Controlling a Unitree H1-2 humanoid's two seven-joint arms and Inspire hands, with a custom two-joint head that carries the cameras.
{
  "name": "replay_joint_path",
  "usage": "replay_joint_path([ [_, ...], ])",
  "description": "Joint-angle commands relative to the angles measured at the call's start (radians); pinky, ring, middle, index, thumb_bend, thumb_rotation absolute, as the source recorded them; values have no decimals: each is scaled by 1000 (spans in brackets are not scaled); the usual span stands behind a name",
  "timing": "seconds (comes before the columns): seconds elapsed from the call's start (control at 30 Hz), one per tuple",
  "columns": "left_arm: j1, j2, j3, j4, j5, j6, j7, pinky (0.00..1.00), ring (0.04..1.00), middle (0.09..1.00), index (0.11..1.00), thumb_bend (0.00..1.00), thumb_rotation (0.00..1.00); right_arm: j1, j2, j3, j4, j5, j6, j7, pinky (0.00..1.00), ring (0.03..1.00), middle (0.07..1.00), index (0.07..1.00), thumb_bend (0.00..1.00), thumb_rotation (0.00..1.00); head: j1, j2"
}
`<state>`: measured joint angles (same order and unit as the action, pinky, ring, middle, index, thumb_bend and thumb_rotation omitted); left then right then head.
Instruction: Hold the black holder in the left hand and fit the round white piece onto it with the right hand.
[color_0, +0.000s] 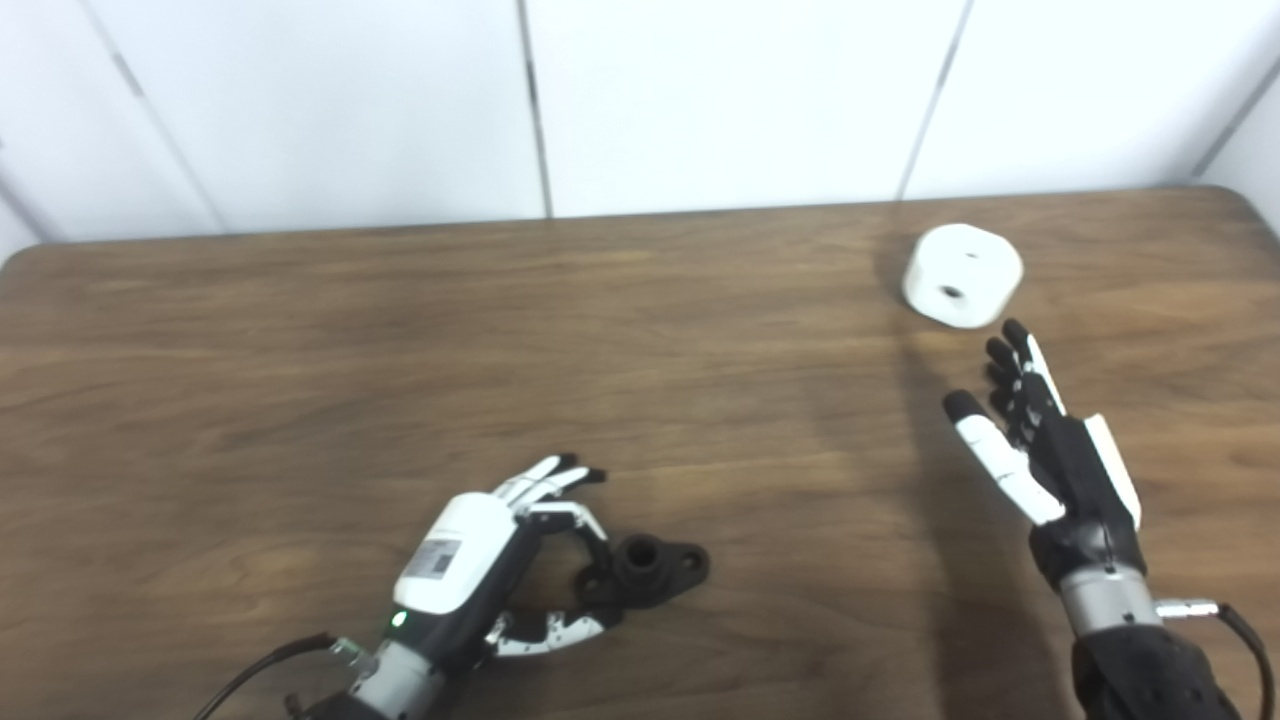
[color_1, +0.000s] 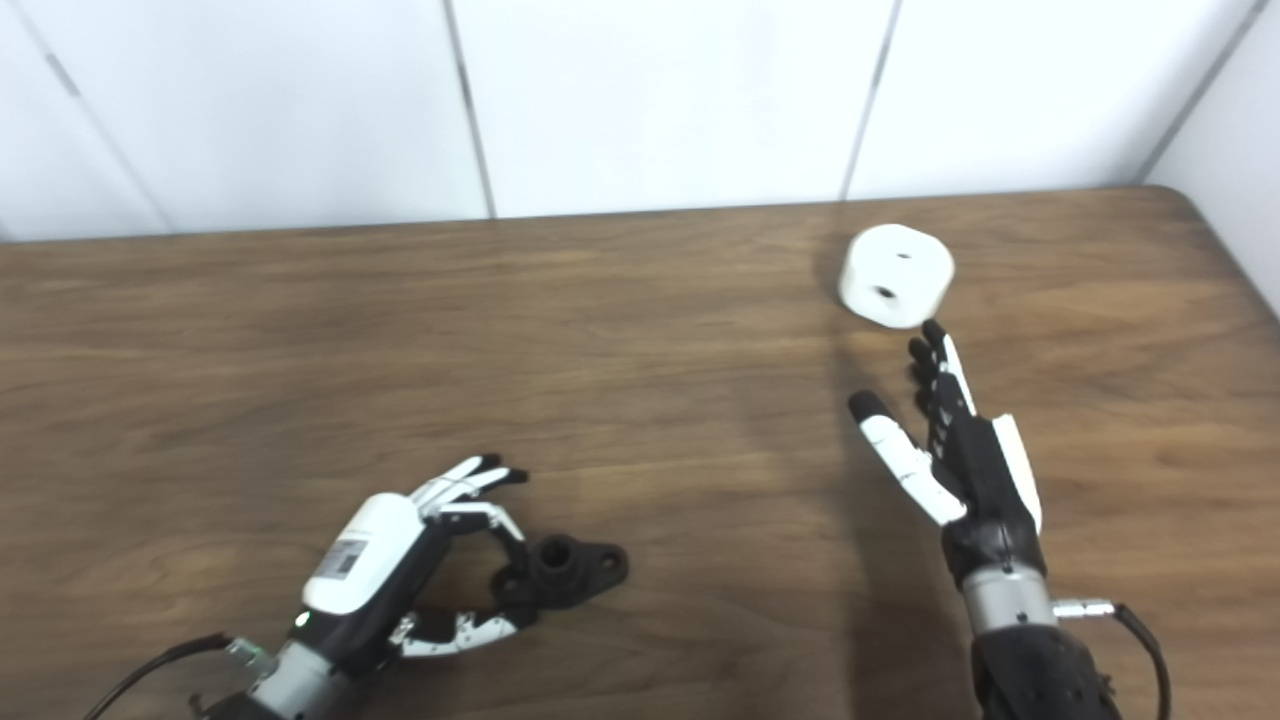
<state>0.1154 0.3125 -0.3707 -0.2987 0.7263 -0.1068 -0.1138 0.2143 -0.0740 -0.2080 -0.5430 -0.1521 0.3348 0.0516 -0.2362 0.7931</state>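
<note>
Left robot hand (color_0: 480, 570) cups the black holder (color_0: 650, 570) on the desk (color_0: 300, 380); right robot hand (color_0: 1040, 450), fingers spread and released, nears the round white piece (color_0: 962, 275).

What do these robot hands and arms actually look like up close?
Each robot hand is black with white plates. The left robot hand has a rounded white back shell with a small grey label, a green light near its metal wrist and a thin black cable. The right robot hand has black-tipped white fingers, a silver wrist cuff with a plug and black cable, then a black forearm.
</note>
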Motion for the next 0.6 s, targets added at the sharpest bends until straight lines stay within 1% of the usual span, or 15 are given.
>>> replay_joint_path([
  [0.0,4,21,4,26,27,8,-24,888,934,867,492,507,62,9,-29,-20,-51,-37,21,-29,1000,1000,995,1000,599,514,-19,-6],
  [0.03,4,23,7,28,26,5,-26,894,935,870,492,506,62,-6,-44,-23,-53,-62,38,-31,1000,1000,992,1000,637,520,-25,-8],
  [0.1,3,28,13,31,24,0,-30,894,934,870,492,506,61,-34,-77,-25,-54,-113,68,-29,1000,1000,989,1000,644,527,-35,-12],
  [0.2,4,35,22,36,20,-13,-30,888,930,869,491,508,59,-82,-137,-16,-47,-199,96,-19,1000,998,990,1000,666,509,-58,-13],
  [0.27,5,39,28,36,15,-20,-33,881,928,868,491,508,59,-119,-172,-6,-34,-248,102,-28,991,989,989,994,723,464,-69,-13],
  [0.3,6,41,31,36,9,-24,-34,885,926,866,491,508,59,-136,-189,1,-27,-274,100,-35,906,954,975,986,761,440,-79,-12],
  [0.33,7,43,34,38,2,-29,-34,887,924,863,491,508,59,-149,-201,6,-24,-294,101,-37,858,933,965,983,787,434,-88,-13],
  [0.4,8,46,39,44,-9,-38,-31,890,918,857,491,509,57,-176,-229,14,-15,-328,102,-29,819,924,970,991,813,417,-95,-15],
  [0.47,9,48,43,48,-13,-42,-32,892,915,853,491,509,56,-203,-254,21,-5,-354,106,-19,839,939,984,999,819,370,-100,-16],
  [0.57,12,50,49,49,-13,-45,-36,892,912,850,491,509,58,-249,-291,28,26,-380,112,-5,909,976,998,1000,829,336,-112,-15],
])
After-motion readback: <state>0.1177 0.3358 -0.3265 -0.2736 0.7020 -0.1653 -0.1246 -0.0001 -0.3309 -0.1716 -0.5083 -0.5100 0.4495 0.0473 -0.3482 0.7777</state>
